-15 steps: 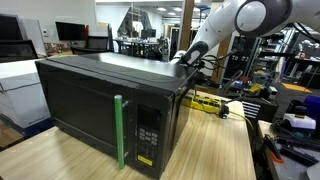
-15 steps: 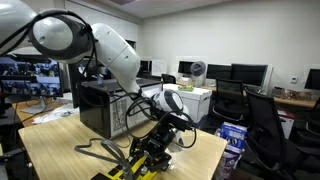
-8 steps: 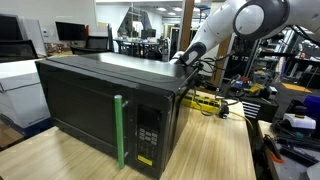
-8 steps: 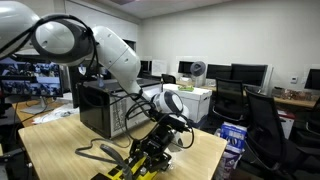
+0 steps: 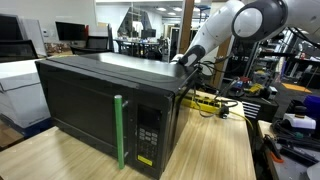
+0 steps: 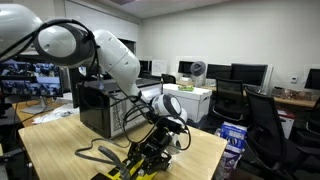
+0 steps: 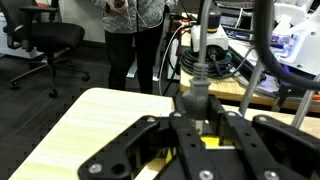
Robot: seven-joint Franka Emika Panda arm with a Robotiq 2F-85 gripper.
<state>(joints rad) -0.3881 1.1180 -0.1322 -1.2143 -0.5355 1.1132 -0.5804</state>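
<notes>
Slowly, over the last second, the arm [image 6: 112, 55] had sunk a little. Its white elbow stood lower above the microwave [image 6: 98, 110] than before, and the wrist had dipped with it. The microwave and everything on the table [image 6: 55, 150] had kept their places.

The grey plug [image 7: 196, 100] stood upright just behind the microwave, its base down at the yellow power strip [image 6: 138, 166] and its cord [image 7: 203, 35] rising straight from it. The gripper [image 7: 200, 135] reached it from the side, clenched on the plug's base with one finger on each side. A patch of the strip's yellow showed between the fingers. In both exterior views the strip lay flat on the table beside the microwave's rear corner, with dark cables looping near it.

Seen from the microwave's front, the gripper was hidden behind the casing. Only the arm showed, bent down over the top rear edge. A green handle [image 5: 119, 130] ran upright down the microwave's shut door, next to its control panel [image 5: 148, 135]. Well beyond the microwave's back, in the wrist view, a person [image 7: 135, 30] stood near an office chair [image 7: 45, 40], past the table's edge.
</notes>
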